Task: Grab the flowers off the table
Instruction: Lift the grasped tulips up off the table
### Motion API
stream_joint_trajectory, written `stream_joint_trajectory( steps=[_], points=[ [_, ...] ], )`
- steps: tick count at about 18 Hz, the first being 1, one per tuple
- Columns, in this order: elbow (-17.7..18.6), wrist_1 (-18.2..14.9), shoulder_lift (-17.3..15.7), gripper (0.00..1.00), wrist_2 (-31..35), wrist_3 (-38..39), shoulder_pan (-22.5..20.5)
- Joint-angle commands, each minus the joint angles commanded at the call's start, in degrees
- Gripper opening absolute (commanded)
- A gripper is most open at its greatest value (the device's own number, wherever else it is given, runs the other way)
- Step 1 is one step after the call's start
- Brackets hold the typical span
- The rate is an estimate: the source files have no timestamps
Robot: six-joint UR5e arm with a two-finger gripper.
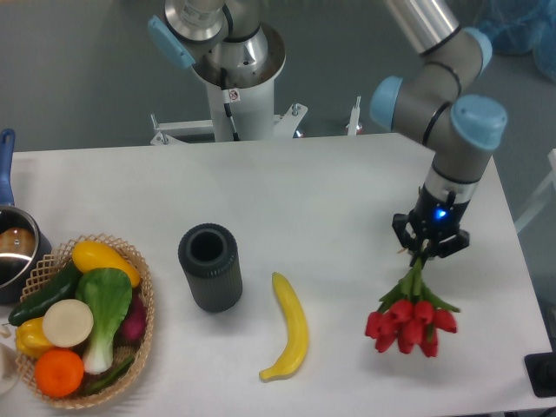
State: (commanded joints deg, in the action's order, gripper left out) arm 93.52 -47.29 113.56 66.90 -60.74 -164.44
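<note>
Look to the right side of the table [287, 187]: your gripper [429, 252] points down at a slight tilt and its jaws are clenched on the thin green stems of the flowers [411, 316]. The stems run up into the jaws, while the leaves and red tulip heads hang directly beneath, spreading out just below the fingertips. You cannot tell from this view whether the blooms rest on the white surface or hang just clear of it. A blue light glows on the wrist just above the gripper. To the left of the bunch, well apart from it, you have the yellow banana [291, 340] lying lengthwise on the tabletop, then a dark upright cylinder cup [209, 267] beside it. At the far left sits a woven basket [139, 326] filled with vegetables and fruit, and a pot [12, 254] with a blue handle is at the edge.
</note>
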Motion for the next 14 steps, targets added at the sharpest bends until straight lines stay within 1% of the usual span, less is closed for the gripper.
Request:
stream_joint_trajectory(
  steps=[3, 5, 7, 9, 10, 14],
  points=[
    [-0.97, 0.09, -1.49, 0.18, -10.88, 0.62, -3.24],
    [-0.8, 0.09, -2.11, 0.18, -18.7, 0.53, -4.92],
    [-0.97, 0.09, -2.55, 0.18, -24.25, 0.36, -6.76],
    [-1.06, 0.09, -2.81, 0.18, -27.6, 0.18, -8.0],
    [-1.06, 0.09, -3.16, 0.18, -28.23, 0.27, -8.53],
    [-1.06, 0.09, -3.52, 0.18, -28.58, 0.44, -9.23]
  ],
)
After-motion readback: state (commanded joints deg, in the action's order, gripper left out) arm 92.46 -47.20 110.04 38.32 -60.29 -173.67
